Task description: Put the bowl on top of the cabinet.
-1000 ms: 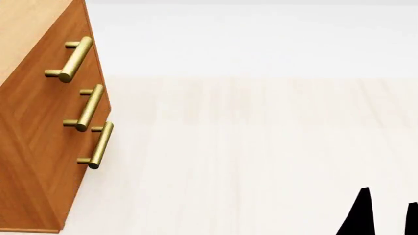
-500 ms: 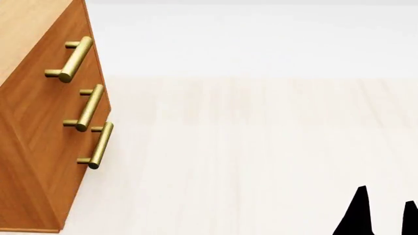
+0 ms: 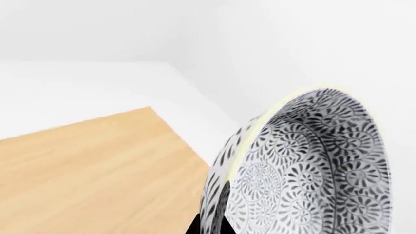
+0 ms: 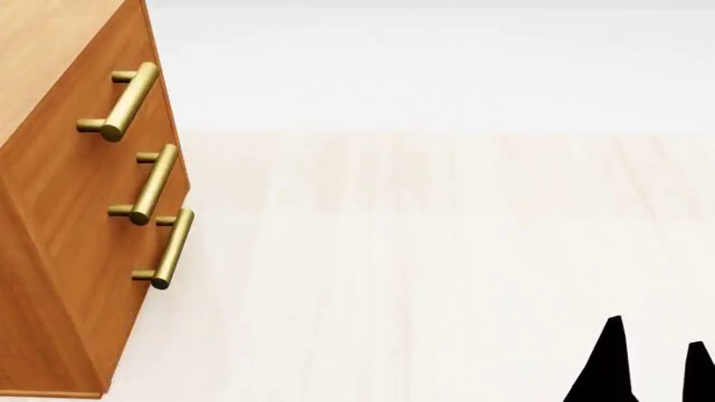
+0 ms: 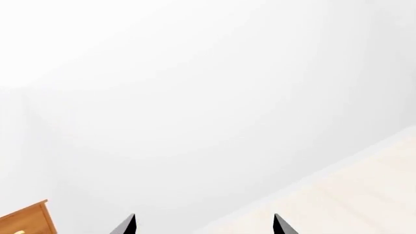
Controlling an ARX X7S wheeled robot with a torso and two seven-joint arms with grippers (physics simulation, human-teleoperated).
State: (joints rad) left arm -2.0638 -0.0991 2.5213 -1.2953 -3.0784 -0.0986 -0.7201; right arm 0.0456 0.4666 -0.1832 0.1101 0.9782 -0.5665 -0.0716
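Observation:
The bowl [image 3: 312, 165], white with a dense grey-black floral pattern and a pale rim, fills the left wrist view and stands tilted on edge. My left gripper [image 3: 211, 225] is shut on the bowl's wall, one dark finger on each side. Beneath and beside it lies the cabinet's pale wooden top [image 3: 85, 170]. In the head view the orange-brown cabinet [image 4: 67, 251] with brass bar handles [image 4: 123, 100] stands at the left; neither the bowl nor the left gripper shows there. My right gripper [image 4: 655, 352] is open at the bottom right, and its jaws [image 5: 203, 224] hold nothing.
A pale wooden floor [image 4: 424, 251] spreads to the right of the cabinet, with a white wall [image 4: 424, 67] behind it. A corner of the cabinet [image 5: 26, 219] shows in the right wrist view against the white wall.
The right gripper's fingertips have crept slightly up and to the left in the head view. The cabinet has not moved.

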